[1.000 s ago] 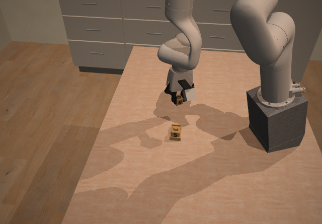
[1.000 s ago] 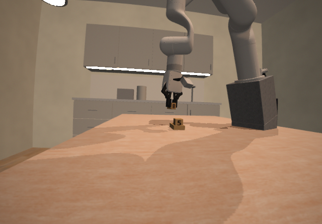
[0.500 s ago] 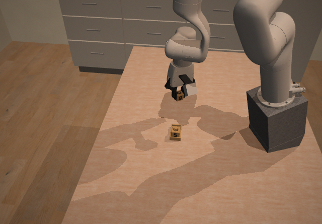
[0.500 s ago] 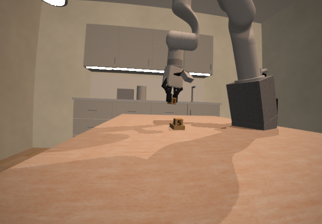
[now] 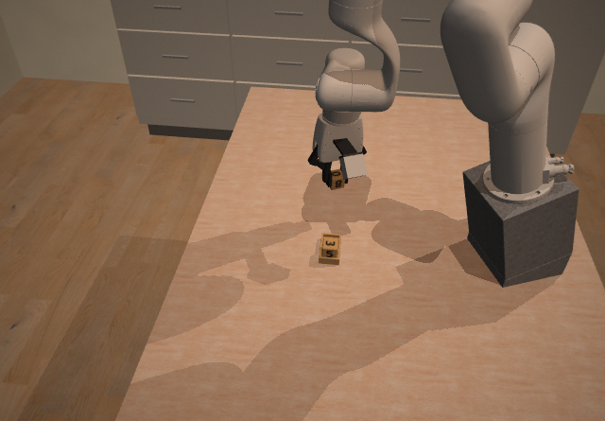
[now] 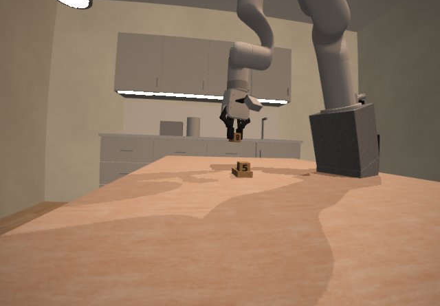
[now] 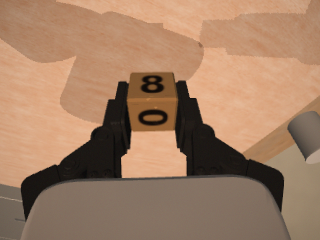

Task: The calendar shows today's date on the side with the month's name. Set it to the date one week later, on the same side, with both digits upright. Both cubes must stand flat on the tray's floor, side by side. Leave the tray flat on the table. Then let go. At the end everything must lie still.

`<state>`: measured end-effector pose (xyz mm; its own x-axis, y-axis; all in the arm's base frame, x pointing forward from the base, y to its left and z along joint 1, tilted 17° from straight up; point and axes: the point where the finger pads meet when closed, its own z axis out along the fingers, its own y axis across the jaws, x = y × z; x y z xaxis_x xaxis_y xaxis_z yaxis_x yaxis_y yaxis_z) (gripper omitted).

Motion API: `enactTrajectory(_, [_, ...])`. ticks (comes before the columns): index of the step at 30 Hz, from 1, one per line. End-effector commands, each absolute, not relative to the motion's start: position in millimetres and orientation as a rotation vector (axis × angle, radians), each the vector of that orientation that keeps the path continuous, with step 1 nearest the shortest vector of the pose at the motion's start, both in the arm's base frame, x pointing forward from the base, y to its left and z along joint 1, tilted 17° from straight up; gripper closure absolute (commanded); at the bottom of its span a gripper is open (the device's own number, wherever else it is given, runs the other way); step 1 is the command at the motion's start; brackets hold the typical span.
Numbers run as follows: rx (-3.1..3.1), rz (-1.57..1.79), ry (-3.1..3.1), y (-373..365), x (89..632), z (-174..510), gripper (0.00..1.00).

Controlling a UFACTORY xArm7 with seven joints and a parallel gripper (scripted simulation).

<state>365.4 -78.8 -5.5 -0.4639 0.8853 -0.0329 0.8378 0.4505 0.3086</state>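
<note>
My gripper (image 5: 336, 177) (image 6: 234, 134) (image 7: 152, 96) points down and is shut on a wooden cube (image 5: 337, 180) (image 6: 236, 137) (image 7: 152, 100). It holds this cube well above the table, behind the tray as the top and exterior views see it. Two faces show: an 8 and, next to it, a 0. The small wooden tray (image 5: 329, 261) lies flat on the table. The other cube (image 5: 330, 247) (image 6: 244, 166) sits in the tray, with an upright 5 on its near face and a 3 turned sideways on top. The tray floor behind this cube is hidden.
The wooden table (image 5: 273, 319) (image 6: 177, 253) bears the tray. The arm's dark base block (image 5: 527, 231) (image 6: 344, 142) stands at the right. Drawer cabinets (image 5: 176, 30) stand beyond the table's far edge. Arm shadows fall across the table.
</note>
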Motion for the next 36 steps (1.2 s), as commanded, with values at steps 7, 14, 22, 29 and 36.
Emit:
enactTrajectory(7, [1.929,0.4,2.278,-79.6,365.8,-4.9,0.71])
enactTrajectory(14, [2.155,0.42,2.099,-79.6,365.5,-5.1,0.71])
enactTrajectory(22, [2.333,0.434,1.932,-79.6,365.3,-5.2,0.71])
enactTrajectory(29, [2.585,0.452,1.644,-79.7,365.0,-5.4,0.71])
enactTrajectory(36, [2.745,0.46,1.416,-79.7,364.8,-5.6,0.71])
